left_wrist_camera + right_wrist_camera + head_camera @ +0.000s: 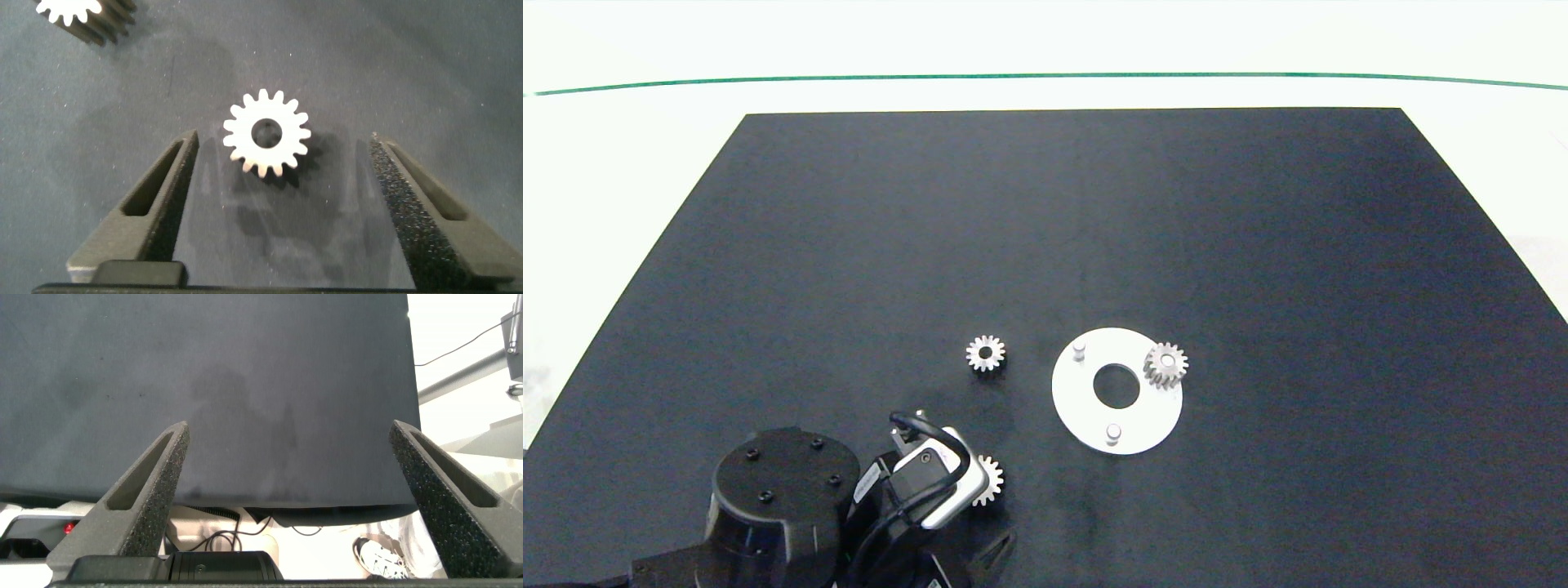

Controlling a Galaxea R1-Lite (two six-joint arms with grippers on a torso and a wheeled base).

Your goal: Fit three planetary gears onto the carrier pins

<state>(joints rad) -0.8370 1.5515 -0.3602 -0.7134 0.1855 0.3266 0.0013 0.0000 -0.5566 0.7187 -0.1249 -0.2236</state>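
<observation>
- The surface [1045, 245] was a dark mat; your white disc [1086, 408] lay right of centre on its near half.
- Your left hand [274, 212] hung at the near left, fingers spread wide and holding nothing, straddling one loose gear [266, 133]. Your right hand [286, 506] was off past the mat's edge, also wide open and empty.
- One gear [1165, 364] already sat on the right-hand pin; the far-left pin [1079, 349] and near pin [1113, 432] stood bare. A third gear [986, 353] lay left of the disc.
- You could judge the gears rigid, dense for their size and slick, so pinch across the toothed rim, keeping the bore clear.
</observation>
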